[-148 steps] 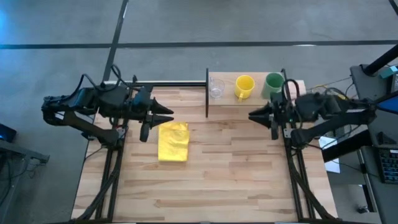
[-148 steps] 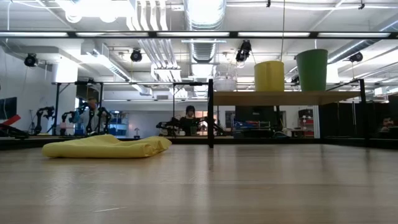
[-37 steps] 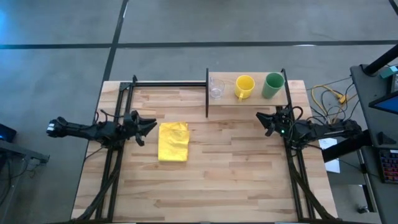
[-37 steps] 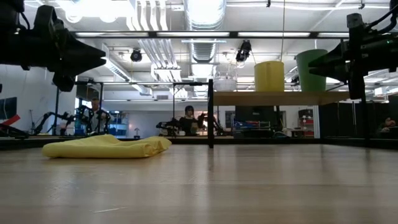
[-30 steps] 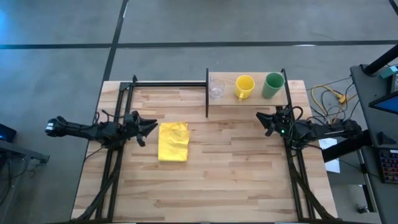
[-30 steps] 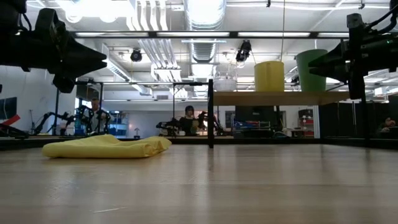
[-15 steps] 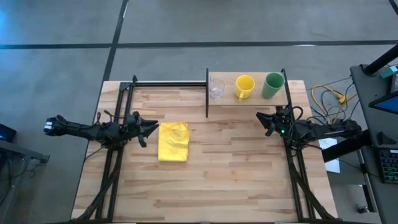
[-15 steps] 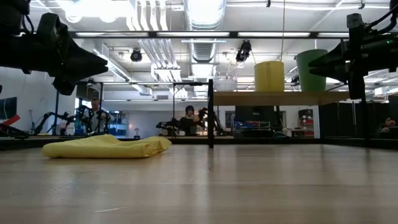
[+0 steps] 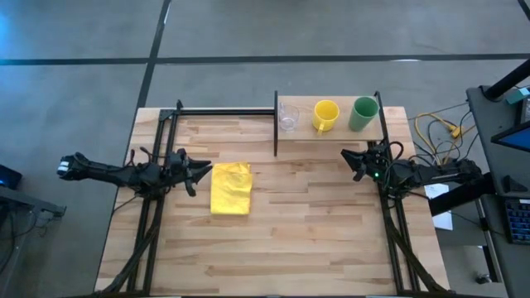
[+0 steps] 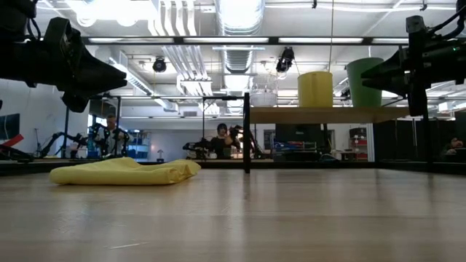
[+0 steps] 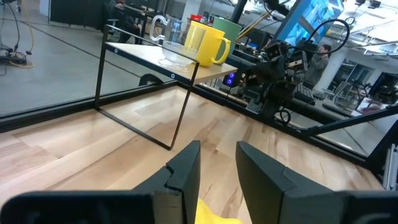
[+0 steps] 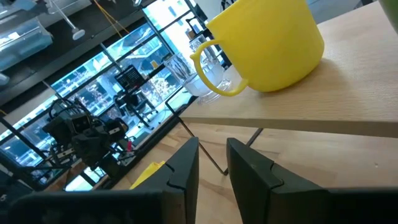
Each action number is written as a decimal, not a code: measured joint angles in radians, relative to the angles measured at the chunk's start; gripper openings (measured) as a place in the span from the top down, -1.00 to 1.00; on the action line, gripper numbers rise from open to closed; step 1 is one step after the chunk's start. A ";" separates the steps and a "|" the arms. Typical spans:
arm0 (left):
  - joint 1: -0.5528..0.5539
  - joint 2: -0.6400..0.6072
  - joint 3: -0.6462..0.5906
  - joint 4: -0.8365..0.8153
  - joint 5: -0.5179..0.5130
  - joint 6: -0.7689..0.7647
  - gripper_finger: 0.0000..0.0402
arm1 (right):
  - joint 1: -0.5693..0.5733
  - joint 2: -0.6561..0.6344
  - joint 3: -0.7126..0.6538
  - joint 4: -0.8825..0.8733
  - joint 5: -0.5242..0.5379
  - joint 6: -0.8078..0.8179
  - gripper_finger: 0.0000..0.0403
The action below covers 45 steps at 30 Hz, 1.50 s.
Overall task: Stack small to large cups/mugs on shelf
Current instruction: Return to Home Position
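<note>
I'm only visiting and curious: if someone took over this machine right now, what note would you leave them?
Left gripper: slightly open, empty, raised above the table beside the yellow cloth.
Right gripper: slightly open, empty, just in front of the shelf.
On the shelf, in a row, none nested: clear cup, yellow mug, green cup.
Done: sorted by size.
Left: nesting, if wanted.

Overhead, table-level and both wrist views, all sharing the shelf point(image 9: 331, 132)
</note>
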 joint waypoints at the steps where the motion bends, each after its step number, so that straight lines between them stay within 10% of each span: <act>1: 0.000 0.000 0.000 0.000 0.000 0.000 0.56 | 0.000 0.000 0.000 0.000 0.000 0.000 0.61; 45: 0.000 0.000 0.000 0.000 0.000 0.000 0.56 | 0.000 0.000 0.000 0.000 0.000 0.000 0.63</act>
